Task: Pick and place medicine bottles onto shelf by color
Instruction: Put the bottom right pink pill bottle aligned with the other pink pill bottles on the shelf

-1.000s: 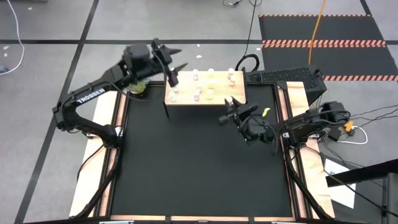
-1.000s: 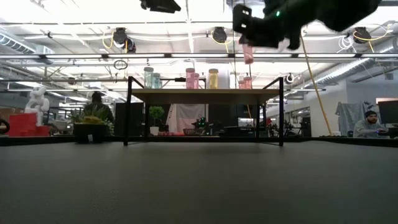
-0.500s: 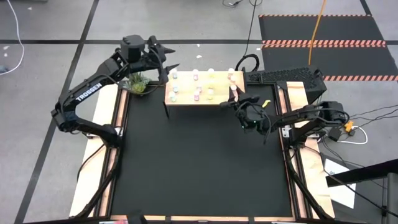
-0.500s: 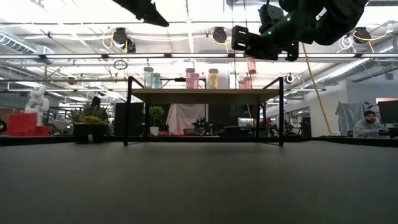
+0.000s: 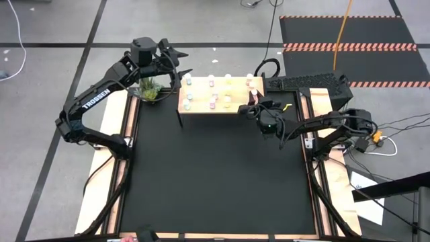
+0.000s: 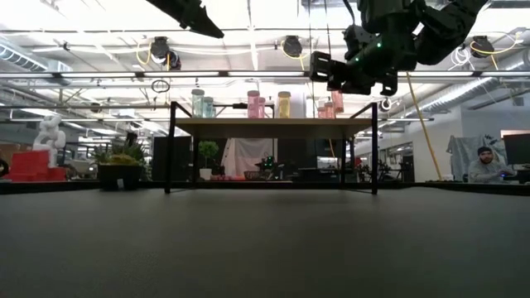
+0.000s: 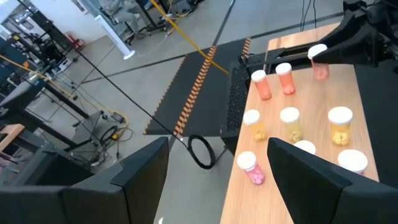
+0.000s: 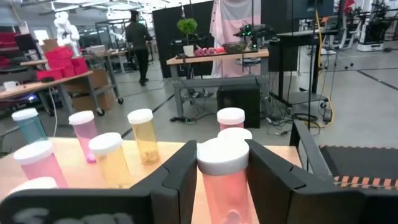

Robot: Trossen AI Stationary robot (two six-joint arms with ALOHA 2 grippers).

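The pink bottle (image 8: 224, 180), gripped in your right claw (image 5: 255, 101), has moved in over the shelf (image 5: 201, 107) edge beside the other pinks; lower and release. Left claw (image 5: 176, 64) hovers open.

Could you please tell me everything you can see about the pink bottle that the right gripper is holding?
The pink bottle is a small cylinder with a translucent pink body that looks like plastic and a white cap. It stands upright, clamped between the two dark fingers of the right gripper, which grip its sides below the cap. It hangs above the right end of the shelf, near two other pink bottles already standing there. Whether its base touches the shelf top cannot be told.
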